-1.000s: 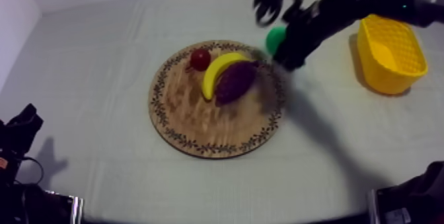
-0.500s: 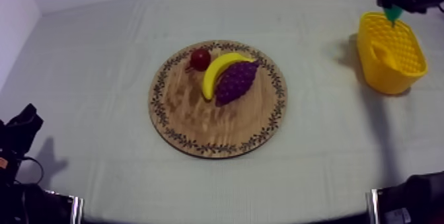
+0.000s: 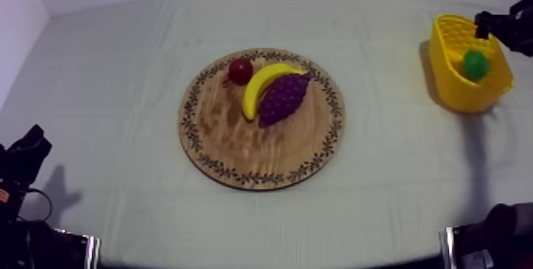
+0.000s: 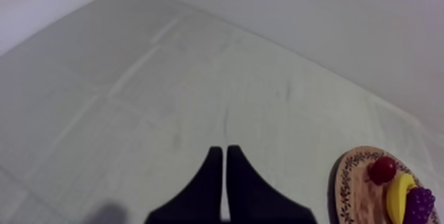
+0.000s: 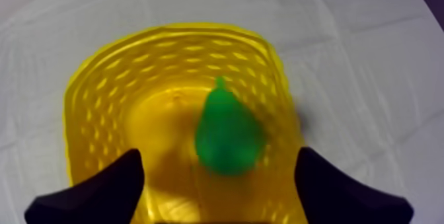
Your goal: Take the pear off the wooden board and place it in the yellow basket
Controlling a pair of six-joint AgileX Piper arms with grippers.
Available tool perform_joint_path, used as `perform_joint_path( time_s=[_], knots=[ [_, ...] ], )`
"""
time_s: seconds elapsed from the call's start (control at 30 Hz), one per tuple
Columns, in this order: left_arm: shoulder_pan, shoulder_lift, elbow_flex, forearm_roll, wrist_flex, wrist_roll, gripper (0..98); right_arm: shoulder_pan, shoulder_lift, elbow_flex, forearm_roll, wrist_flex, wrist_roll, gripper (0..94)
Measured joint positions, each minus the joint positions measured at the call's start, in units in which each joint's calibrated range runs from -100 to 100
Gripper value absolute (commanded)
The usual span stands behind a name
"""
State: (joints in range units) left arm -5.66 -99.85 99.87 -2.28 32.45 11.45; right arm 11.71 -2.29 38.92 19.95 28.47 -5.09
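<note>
**Pear** (image 5: 228, 134): inside the basket (image 5: 165, 38), which stands at the upper right of the top view. It looks smeared in the right wrist view, so I cannot tell whether it rests on the basket floor or is in mid-drop.

**Right gripper** (image 5: 218, 164): above the basket, fingers wide apart and holding nothing. The pear lies beyond them and touches neither.

**Left gripper** (image 4: 223, 150): fingers together as a narrow wedge, empty, over bare surface (image 4: 132, 74) and well apart from the board (image 4: 345, 186).

**Board:** at the centre of the top view, carrying the banana (image 3: 262, 86), grapes (image 3: 281, 97) and small red fruit (image 3: 240, 71).

**Judgement:** the placing looks all but done, and what remains is the withdrawal.

**Recommended:**
- Hold the fingers apart.
- Rise straight up until clear of the rim, and only then draw back.
- Avoid a sideways sweep at this height — it risks catching the rim and tipping the basket.
</note>
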Motion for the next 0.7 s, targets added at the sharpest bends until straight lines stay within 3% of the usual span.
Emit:
perform_joint_path(
  time_s=[0.23, 0.4, 0.57, 0.7],
  knots=[
    [0.0, 0.0, 0.0, 0.0, 0.0, 0.0, 0.1, 0.65, -2.4, 0.55, -6.03, -1.26, 5.09, 58.5],
    [0.0, 0.0, 0.0, 0.0, 0.0, 0.0, 0.1, 0.65, -5.16, 1.15, -10.73, -1.85, 9.07, 46.3],
    [0.0, 0.0, 0.0, 0.0, 0.0, 0.0, 0.1, -0.21, -7.79, 2.41, -13.01, -1.66, 10.7, 28.8],
    [0.0, 0.0, 0.0, 0.0, 0.0, 0.0, 0.1, -1.27, -9.93, 3.87, -13.05, -1.28, 10.32, 15.4]
  ],
)
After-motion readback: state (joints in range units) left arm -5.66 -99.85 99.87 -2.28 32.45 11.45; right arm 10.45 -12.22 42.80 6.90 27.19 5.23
